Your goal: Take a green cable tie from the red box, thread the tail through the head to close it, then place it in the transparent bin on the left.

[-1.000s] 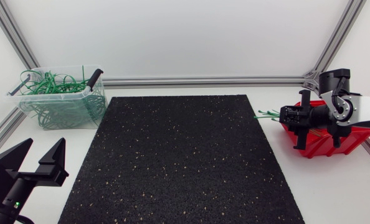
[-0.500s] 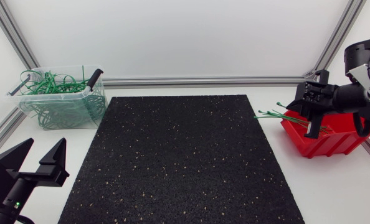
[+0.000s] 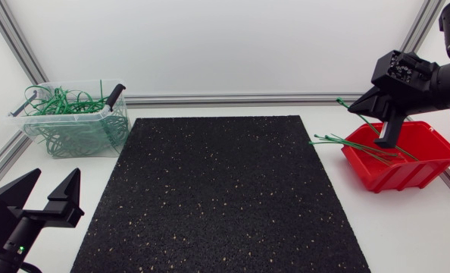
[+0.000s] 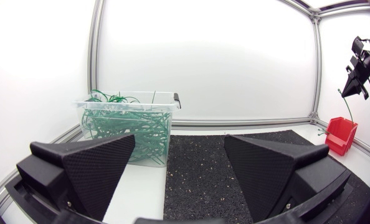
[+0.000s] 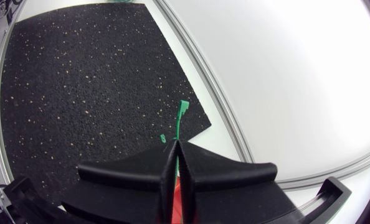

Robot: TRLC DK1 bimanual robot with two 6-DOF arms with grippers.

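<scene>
Gripping one green cable tie (image 5: 179, 123), our right gripper (image 5: 174, 148) has both fingers pressed flat together on it. A short end pokes out past the tips, and it looks like the head, though we're not sure. The long part trails down toward the red box (image 3: 398, 176) at the worktop's right edge. We can't tell whether the tail is clear of the box. More loose ties (image 3: 332, 139) stick out over the box's rim toward the black mat (image 3: 225, 197).

We judge the tie light, thin, springy and slick, so it is likely to twist or slide in a flat pinch. We'd best hold it close behind the head and take the tail with the other gripper.

Our right arm comes in from the right edge, wrist high above the box, fingers angled down toward the mat. Our left gripper (image 3: 54, 178) sits at the near-left corner, fingers spread wide with nothing between them. The transparent bin (image 3: 66, 115) is at the far-left corner, well apart from the held tie.
</scene>
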